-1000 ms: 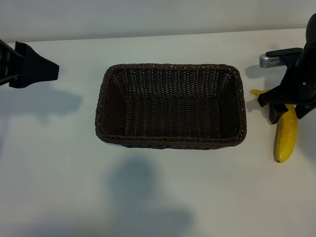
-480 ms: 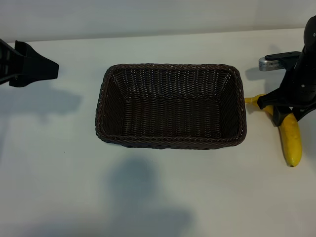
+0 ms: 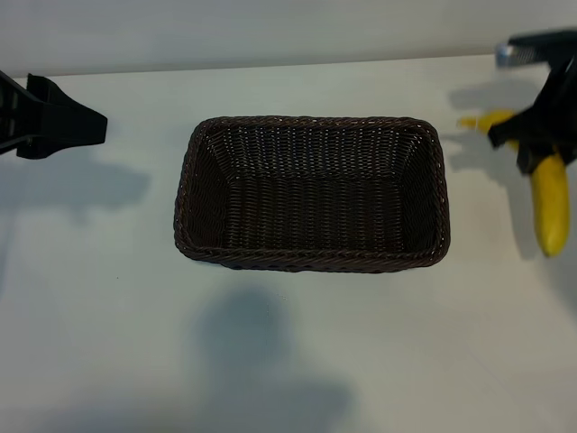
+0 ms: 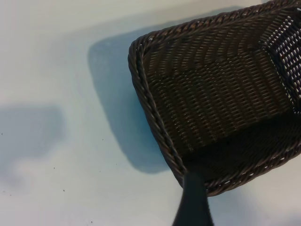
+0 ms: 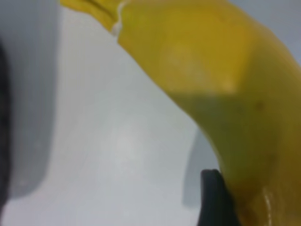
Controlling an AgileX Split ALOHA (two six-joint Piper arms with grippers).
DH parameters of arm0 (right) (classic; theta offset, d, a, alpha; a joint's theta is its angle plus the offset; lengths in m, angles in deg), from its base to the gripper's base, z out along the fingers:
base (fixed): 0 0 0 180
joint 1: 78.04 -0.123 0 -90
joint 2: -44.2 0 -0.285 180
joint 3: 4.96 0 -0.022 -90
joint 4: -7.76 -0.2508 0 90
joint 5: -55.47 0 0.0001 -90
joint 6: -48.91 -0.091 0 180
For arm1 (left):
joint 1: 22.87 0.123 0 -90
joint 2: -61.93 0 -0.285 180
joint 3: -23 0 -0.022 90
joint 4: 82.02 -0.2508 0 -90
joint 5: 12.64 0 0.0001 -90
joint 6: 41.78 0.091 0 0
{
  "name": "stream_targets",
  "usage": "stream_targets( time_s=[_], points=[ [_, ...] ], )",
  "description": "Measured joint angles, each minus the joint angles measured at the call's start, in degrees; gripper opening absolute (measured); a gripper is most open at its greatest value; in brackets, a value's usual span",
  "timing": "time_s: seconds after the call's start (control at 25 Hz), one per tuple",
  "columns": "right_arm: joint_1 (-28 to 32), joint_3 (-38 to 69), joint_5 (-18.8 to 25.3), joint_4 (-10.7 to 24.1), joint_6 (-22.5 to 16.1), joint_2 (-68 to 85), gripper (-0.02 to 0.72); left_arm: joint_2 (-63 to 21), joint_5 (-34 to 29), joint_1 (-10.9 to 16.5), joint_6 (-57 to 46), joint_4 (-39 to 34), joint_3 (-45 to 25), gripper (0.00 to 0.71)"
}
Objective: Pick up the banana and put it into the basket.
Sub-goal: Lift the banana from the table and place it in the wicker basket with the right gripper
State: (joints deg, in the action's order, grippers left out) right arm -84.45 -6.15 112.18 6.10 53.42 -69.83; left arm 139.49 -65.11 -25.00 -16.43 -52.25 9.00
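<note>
Banana (image 3: pixel 550 203): right of the basket (image 3: pixel 311 257), clear of the table, clamped near its stem end.
Right gripper (image 3: pixel 534 144): closed around the banana, right of the basket.
Left gripper (image 3: pixel 77 126): fingers apart, holding nothing, left of the basket.
Basket: holds nothing.

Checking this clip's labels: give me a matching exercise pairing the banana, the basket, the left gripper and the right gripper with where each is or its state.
Things:
1. banana
2. basket
3. left gripper
4. right gripper

States:
A. empty, mid-table
B. parked at the table's left edge, open, holding nothing
C. held, hanging clear of the table to the basket's right
D. closed on the yellow fruit near its stem end

Pairs: 1-C, 2-A, 3-B, 4-D
</note>
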Motion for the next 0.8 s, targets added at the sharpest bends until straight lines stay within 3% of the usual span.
stream_targets(
  time_s=[0.16, 0.44, 0.8],
  points=[
    [0.0, -0.9, 1.03, -2.12, -0.43, 6.0, 0.429, 0.0, 0.0, 0.0, 0.0, 0.0, 0.0, 0.573],
    [-1.42, -0.9, 4.07, -11.89, 4.43, 10.14, 0.429, 0.0, 0.11, 0.0, 0.0, 0.0, 0.0, 0.573],
    [-11.99, -0.9, 2.26, -13.69, 6.45, 10.14, 0.429, 0.0, 0.12, 0.0, 0.0, 0.0, 0.0, 0.573]
  ],
)
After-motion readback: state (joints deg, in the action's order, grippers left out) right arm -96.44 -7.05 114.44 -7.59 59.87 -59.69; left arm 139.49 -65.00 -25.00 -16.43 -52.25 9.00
